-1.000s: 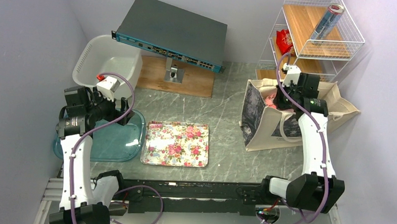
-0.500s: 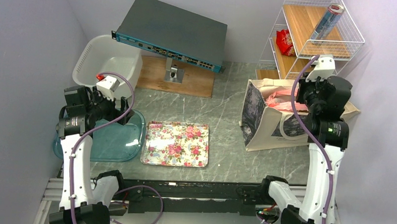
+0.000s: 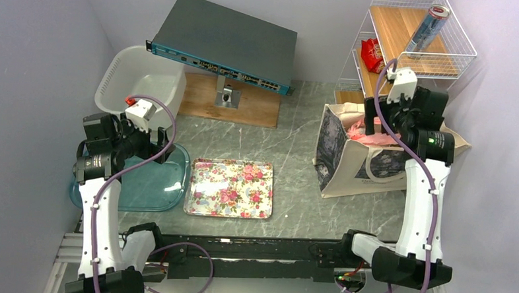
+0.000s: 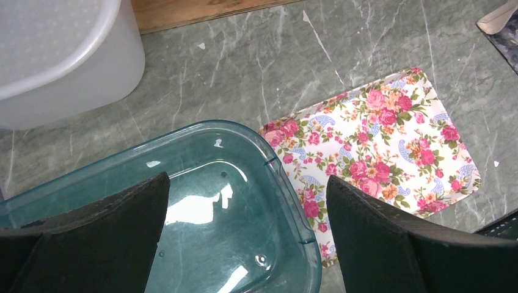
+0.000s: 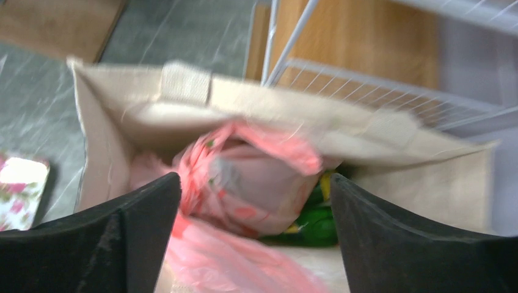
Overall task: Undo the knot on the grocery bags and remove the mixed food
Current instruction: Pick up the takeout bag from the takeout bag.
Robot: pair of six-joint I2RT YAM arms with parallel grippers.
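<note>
Hovering the open right gripper (image 5: 253,183) directly above the pink bag (image 5: 269,189) inside the tote (image 3: 348,170).
The bag lies straight below the spread jaws, its bulk running across the gap; nothing is held, and the knot is lost in blur. The right arm, the nearer one, stands upright with wrist pitched down. The left gripper (image 4: 247,180), open and empty, hangs over the teal tub (image 4: 201,183), well apart.

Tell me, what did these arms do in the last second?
The right gripper rose out of the canvas tote, swung right, then came back over it and opened, apparently releasing the pink bag, which lies inside. The left gripper stayed open over the teal tub; the floral tray didn't move.
</note>
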